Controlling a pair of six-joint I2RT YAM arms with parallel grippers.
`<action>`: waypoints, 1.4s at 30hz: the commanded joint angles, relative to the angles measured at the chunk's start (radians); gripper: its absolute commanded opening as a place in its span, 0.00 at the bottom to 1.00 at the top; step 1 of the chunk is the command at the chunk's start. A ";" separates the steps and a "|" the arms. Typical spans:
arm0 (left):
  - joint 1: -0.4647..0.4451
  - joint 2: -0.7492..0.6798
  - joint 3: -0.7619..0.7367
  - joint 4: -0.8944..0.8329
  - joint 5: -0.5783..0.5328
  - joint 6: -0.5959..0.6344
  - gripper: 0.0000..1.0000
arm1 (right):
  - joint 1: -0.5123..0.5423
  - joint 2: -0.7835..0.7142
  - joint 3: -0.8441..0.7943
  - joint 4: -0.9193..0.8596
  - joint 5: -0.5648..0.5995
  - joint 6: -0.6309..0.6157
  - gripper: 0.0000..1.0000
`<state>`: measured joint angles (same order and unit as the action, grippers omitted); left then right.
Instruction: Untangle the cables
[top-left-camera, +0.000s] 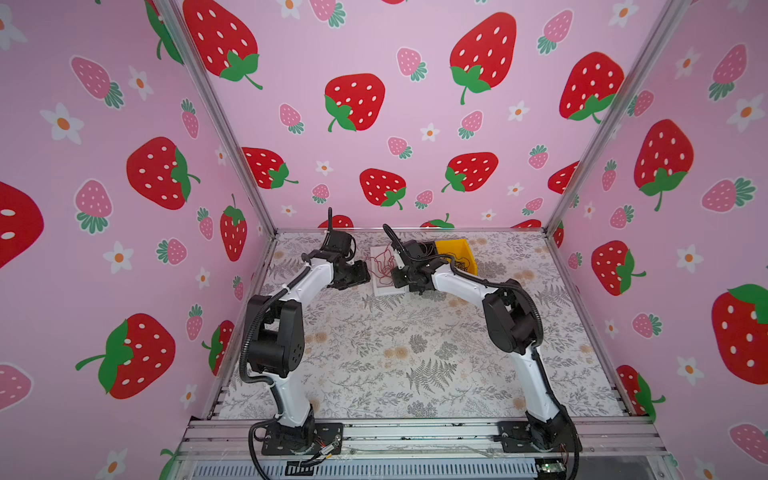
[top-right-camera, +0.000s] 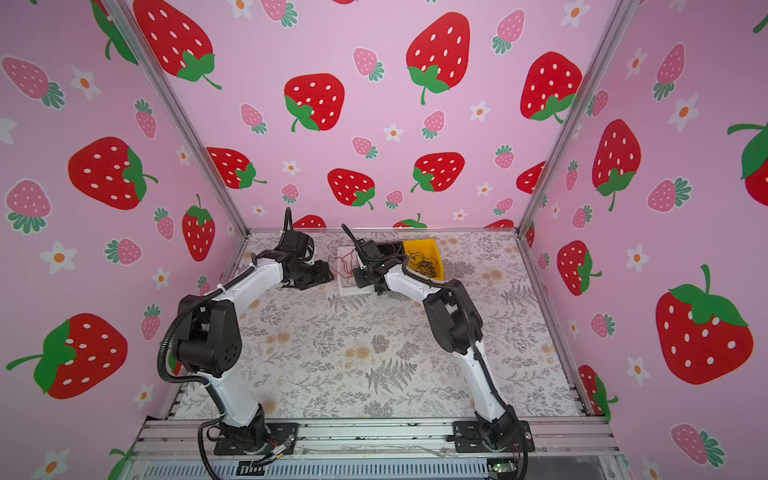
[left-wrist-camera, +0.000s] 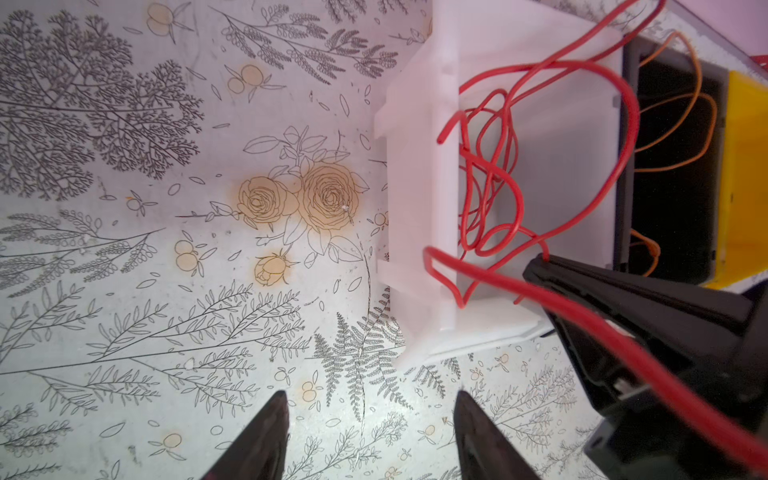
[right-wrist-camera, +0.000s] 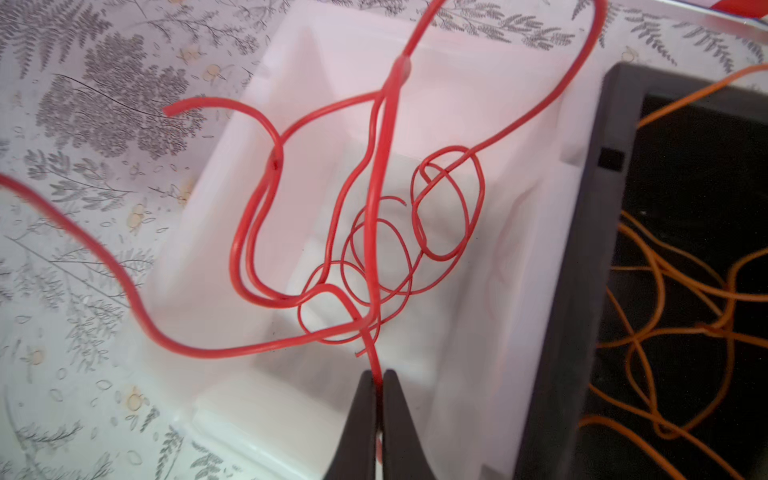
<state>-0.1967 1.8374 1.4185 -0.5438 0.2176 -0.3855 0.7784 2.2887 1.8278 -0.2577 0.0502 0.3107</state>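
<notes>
Right gripper (right-wrist-camera: 377, 376) pinched tight on red cable (right-wrist-camera: 400, 66) above white bin (right-wrist-camera: 195, 249). Left gripper (left-wrist-camera: 370, 401) agape, empty, beside bin.

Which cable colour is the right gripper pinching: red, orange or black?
Red: one red cable from the white bin is clamped in the shut right gripper. The orange cables lie apart in the black bin.

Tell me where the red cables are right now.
In a top view the red cables lie tangled in the white tray at the far middle of the table, left of the black bin. The right gripper pinches one strand.
</notes>
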 joint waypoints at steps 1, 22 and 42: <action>-0.002 -0.037 0.040 -0.025 -0.017 0.016 0.65 | 0.007 0.007 -0.008 0.025 0.063 0.022 0.11; 0.003 -0.118 0.059 -0.059 -0.070 0.037 0.65 | 0.016 -0.172 -0.099 0.051 0.162 0.042 0.61; 0.047 -0.225 -0.072 0.054 -0.063 0.070 0.66 | -0.024 -0.397 -0.334 0.011 0.071 -0.079 1.00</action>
<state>-0.1604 1.6772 1.3880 -0.5423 0.1650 -0.3492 0.7700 1.9682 1.5501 -0.2398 0.1539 0.2634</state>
